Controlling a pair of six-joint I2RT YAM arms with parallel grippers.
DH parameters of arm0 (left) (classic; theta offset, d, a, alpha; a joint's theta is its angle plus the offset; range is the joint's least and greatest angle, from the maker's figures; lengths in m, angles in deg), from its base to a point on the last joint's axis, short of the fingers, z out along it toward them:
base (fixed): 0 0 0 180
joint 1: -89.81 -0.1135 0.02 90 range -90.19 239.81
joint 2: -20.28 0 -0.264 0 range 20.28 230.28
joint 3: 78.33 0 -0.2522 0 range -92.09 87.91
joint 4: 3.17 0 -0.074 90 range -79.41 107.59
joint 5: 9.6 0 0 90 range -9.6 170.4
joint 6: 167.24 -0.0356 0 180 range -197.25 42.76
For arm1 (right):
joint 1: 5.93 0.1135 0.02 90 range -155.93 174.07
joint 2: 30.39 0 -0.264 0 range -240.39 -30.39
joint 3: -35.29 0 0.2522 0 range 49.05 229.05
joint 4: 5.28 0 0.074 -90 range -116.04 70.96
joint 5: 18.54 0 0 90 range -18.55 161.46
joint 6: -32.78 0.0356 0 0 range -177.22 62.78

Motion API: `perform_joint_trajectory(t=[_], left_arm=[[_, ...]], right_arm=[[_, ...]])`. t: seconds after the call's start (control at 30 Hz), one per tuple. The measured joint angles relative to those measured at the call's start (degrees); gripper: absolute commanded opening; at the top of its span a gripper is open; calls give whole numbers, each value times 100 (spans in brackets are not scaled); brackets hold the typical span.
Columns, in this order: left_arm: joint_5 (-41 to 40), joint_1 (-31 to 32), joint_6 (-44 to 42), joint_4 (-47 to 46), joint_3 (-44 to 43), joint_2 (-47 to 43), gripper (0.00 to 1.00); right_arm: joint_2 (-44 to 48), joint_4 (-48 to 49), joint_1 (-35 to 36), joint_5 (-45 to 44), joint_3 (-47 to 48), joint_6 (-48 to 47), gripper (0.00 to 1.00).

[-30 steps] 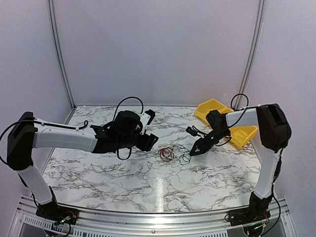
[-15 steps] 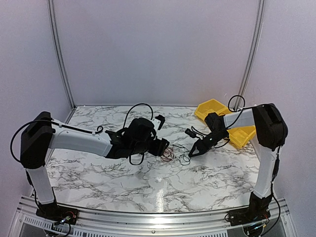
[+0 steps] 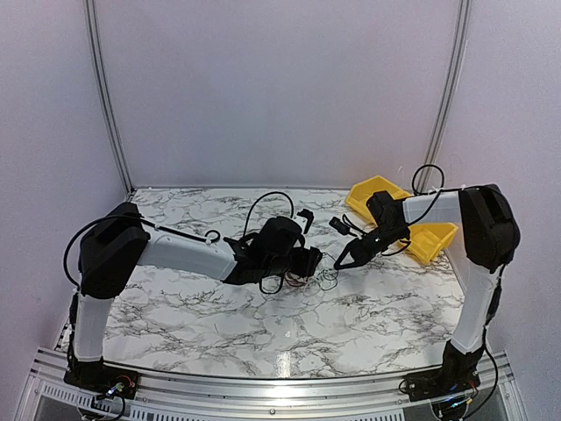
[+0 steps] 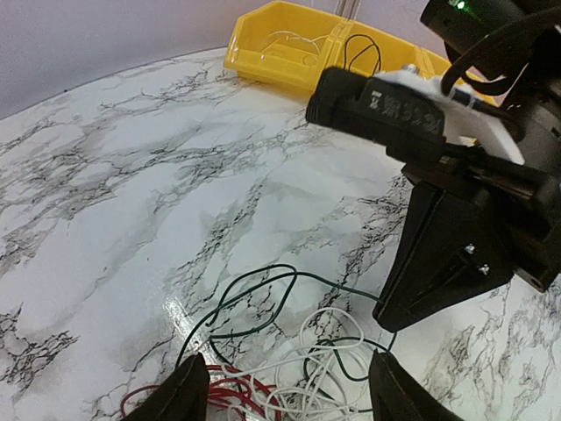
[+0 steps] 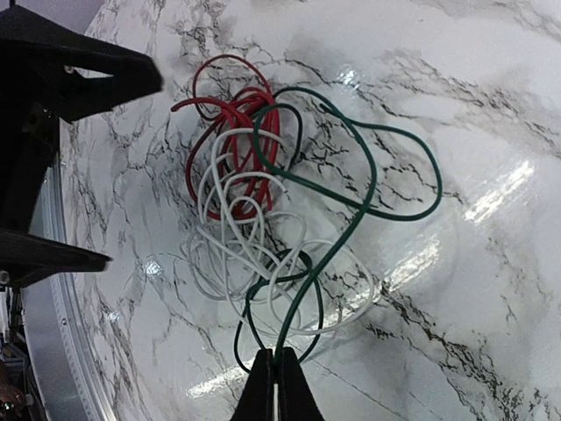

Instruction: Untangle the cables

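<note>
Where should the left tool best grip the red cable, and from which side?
Probably grip the free outer arc of the red cable, on the side facing the left tool. There it loops clear of the white cable and the green cable, which the right tool pinches. Come from above, jaws astride the wire.

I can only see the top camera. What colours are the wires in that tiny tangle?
Observer: The right wrist view shows three: a red wire, a white wire and a green wire, all looped through each other.
Child: Is one of them grabbed?
Observer: Yes. The right tool is shut on the green wire, pinching it at the very tips.
Child: What about the other arm?
Observer: In the left wrist view the left tool is open, with its fingers on either side of the red and white loops.
</note>
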Motion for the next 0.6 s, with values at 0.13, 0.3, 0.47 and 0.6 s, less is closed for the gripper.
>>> perform_joint_trajectory(t=[0.13,0.3,0.47,0.6], left_arm=[[-7,0,87,-83,-334,450,60],[-144,0,173,-138,-667,896,54],[-319,-2,258,-251,-841,1193,50],[-358,-7,286,-280,-857,1309,47]], right_arm=[[114,-4,0,234,0,-74,0],[369,-7,0,654,-4,-254,0],[688,-70,0,1040,-4,-468,0],[1147,-236,0,1241,11,-632,0]])
